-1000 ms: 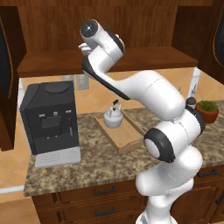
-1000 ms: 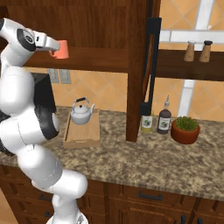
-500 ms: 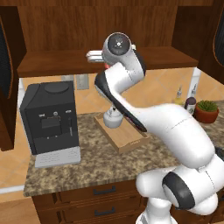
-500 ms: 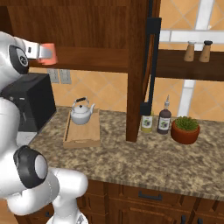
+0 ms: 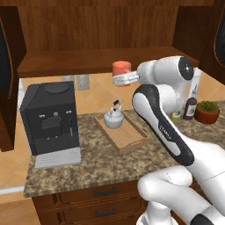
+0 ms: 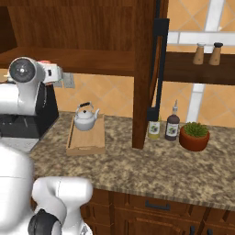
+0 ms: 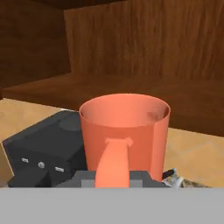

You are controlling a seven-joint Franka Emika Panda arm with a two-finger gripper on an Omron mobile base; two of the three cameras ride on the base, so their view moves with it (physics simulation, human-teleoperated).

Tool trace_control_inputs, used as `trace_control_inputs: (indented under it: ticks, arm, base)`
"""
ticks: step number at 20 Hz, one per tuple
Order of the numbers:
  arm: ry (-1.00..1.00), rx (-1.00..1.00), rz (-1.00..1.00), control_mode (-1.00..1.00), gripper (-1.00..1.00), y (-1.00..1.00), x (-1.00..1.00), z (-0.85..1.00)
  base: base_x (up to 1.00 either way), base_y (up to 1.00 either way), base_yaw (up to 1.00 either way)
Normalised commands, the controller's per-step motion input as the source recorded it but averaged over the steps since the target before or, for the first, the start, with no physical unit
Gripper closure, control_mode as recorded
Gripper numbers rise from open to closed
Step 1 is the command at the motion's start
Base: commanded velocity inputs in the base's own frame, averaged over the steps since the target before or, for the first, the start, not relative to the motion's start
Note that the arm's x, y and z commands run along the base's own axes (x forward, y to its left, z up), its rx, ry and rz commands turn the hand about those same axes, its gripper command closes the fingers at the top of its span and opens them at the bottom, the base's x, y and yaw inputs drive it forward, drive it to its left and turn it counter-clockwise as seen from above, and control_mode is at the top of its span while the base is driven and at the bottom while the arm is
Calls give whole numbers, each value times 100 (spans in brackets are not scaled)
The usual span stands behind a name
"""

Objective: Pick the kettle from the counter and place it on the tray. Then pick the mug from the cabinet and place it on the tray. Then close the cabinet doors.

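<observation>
Speckled brown granite counter [image 5: 88,162] under your open dark-wood cabinet [image 5: 101,33], wooden shelf inside. Item: mug [image 5: 121,70], orange-red, cylindrical, upright, handle facing your hand camera; held in the air in front of the shelf edge, above the tray. Gripper [image 5: 122,80]: clamped on the mug's handle side. Tray [image 5: 132,140]: light wood, on the counter, carrying the silvery kettle [image 5: 113,117] at its far end. Black coffee machine [image 5: 50,116] stands left of it.

Black coffee machine [image 5: 52,118], left end of worktop. One dark bottle and one light yellow bottle beside potted plant [image 6: 194,136], right. Two pepper shakers [image 6: 198,53] on wall shelf [image 6: 197,73]. Grey outlet plate [image 5: 82,81] on tiled backsplash.
</observation>
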Motion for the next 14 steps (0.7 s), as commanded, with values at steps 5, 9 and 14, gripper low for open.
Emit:
trace_control_inputs:
  ticks: [5, 9, 14]
  arm:
    - [9, 0, 64, -100, 100, -51, -43, -55]
    - [12, -23, 43, -100, 100, -39, -18, -74]
    - [15, -12, 18, -100, 100, -11, 19, -75]
  base:
    - [0, 0, 0]
    - [0, 0, 0]
    - [0, 0, 0]
